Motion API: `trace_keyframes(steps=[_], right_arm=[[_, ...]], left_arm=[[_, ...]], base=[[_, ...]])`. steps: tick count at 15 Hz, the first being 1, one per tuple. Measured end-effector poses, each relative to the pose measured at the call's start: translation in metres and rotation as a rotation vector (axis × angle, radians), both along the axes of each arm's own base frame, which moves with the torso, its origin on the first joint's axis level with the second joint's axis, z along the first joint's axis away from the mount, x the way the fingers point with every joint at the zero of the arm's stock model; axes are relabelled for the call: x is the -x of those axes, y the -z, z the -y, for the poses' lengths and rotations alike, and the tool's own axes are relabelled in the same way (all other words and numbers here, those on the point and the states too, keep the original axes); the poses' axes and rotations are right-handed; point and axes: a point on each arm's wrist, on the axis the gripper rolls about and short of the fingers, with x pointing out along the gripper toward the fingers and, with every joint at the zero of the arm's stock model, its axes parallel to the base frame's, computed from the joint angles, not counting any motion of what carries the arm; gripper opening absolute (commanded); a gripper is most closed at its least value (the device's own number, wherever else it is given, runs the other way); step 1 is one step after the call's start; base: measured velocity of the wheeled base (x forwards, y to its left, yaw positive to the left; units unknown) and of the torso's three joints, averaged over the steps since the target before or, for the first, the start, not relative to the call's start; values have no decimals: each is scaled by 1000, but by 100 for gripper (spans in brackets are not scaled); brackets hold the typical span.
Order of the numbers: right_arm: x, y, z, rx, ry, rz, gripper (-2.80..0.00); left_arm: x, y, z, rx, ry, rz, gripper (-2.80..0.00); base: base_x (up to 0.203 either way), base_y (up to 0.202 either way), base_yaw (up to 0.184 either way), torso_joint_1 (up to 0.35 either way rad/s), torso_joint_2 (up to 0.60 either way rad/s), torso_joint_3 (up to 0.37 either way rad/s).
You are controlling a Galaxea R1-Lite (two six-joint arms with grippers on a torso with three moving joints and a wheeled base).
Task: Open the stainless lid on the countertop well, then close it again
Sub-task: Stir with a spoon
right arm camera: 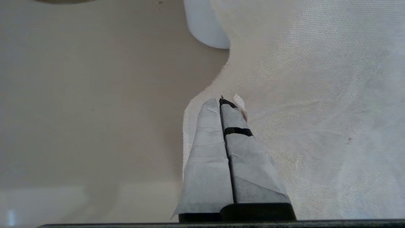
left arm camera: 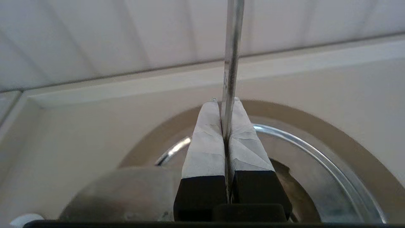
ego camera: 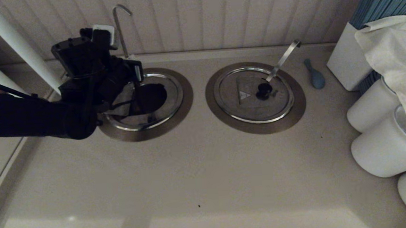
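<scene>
Only wrist-side: left pincer (left arm camera: 226,104) pressed together against handle (left arm camera: 232,50).

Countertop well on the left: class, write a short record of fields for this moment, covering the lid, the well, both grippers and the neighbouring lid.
lid: flap lifted, partly hidden by the left arm
well: dark opening exposed
handle: thin, hooked, near upright, rising from the well
left gripper: at the well, fingers shut, handle in line with the tips; unclear whether it is clamped
right gripper: shut, away from the well, at the edge of a white cloth
twin lid: closed
</scene>
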Motion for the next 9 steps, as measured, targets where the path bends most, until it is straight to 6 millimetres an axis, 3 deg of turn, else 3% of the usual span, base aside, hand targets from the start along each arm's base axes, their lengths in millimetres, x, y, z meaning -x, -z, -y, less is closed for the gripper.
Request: trace_keyframes(steps=[6, 9], right_arm=[[0, 0, 0, 0, 0, 0, -280], [0, 0, 0, 0, 0, 0, -280]], left_arm=[[13, 4, 12, 83, 160, -161, -280], [18, -9, 13, 184, 226, -190, -280]], base=[[0, 0, 0, 0, 0, 0], [0, 0, 0, 0, 0, 0]])
